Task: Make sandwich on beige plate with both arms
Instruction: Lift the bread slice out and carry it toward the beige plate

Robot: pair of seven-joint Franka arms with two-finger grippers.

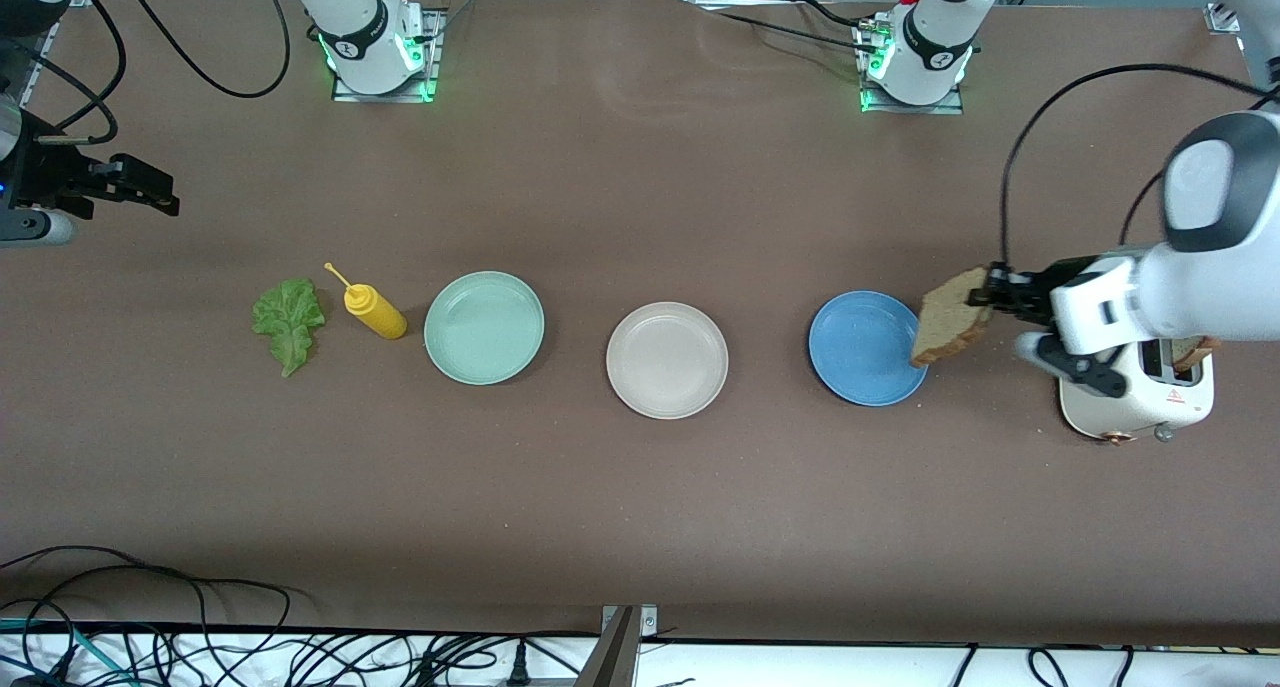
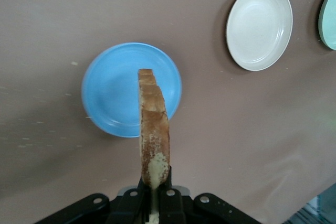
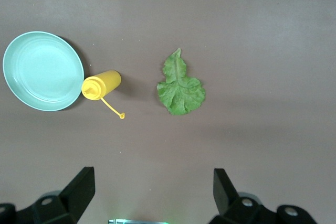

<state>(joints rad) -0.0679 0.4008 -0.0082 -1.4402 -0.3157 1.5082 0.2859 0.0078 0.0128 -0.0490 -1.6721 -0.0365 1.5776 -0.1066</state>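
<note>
**Holding a bread slice over the blue plate's edge**

Holding a brown bread slice on edge, the left gripper has its jaws clamped on one end of it. Taking the beige plate as the landmark: it sits bare on the table, about midway along a row of three plates.

Just beside the beige plate toward the left arm's end lies the blue plate, and the held slice hangs over that plate's rim on the side away from the beige plate. In the left wrist view the slice stands edge-on above the blue plate, with the beige plate well apart from it. Well apart from the beige plate, toward the same end, a white toaster stands with a second bread slice showing in its slot.

Toward the right arm's end, the mint-green plate lies just beside the beige one; past it a yellow squeeze bottle lies on its side, then a green lettuce leaf flat on the table.

Farthest from the beige plate, the right gripper waits in the air at the right arm's end of the table, jaws spread wide and holding nothing; its wrist view looks down on the leaf, the bottle and the mint-green plate.
</note>
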